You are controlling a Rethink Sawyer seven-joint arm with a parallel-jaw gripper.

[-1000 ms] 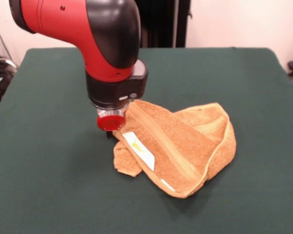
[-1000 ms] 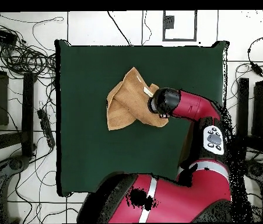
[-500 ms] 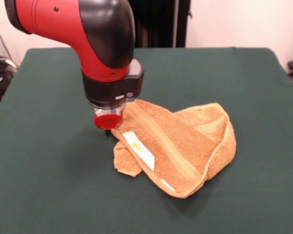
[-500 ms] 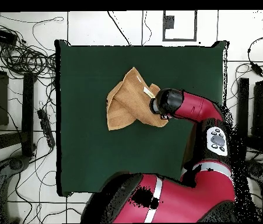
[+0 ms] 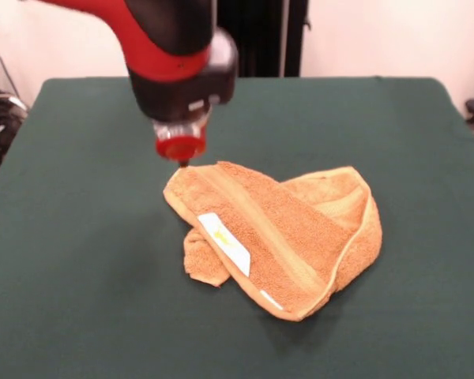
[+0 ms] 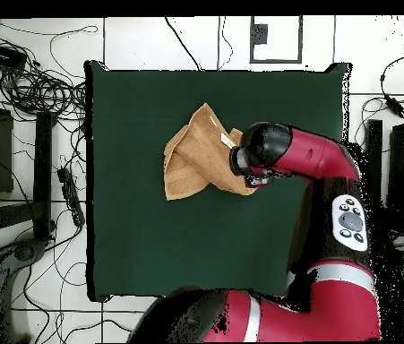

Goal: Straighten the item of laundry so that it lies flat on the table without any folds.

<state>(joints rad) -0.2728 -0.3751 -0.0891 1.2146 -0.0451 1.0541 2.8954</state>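
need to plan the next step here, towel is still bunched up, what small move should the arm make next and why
Probably lower the gripper back onto the towel's nearest corner and grip it. The towel lies folded over itself on the table, its white label facing up, and the gripper hangs just above that upper-left corner, holding nothing. Whether its fingers are open cannot be seen.

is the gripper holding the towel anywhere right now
Nothing is held. The gripper hangs just above the towel, over its far left corner, and the towel lies folded on the table with no part lifted.
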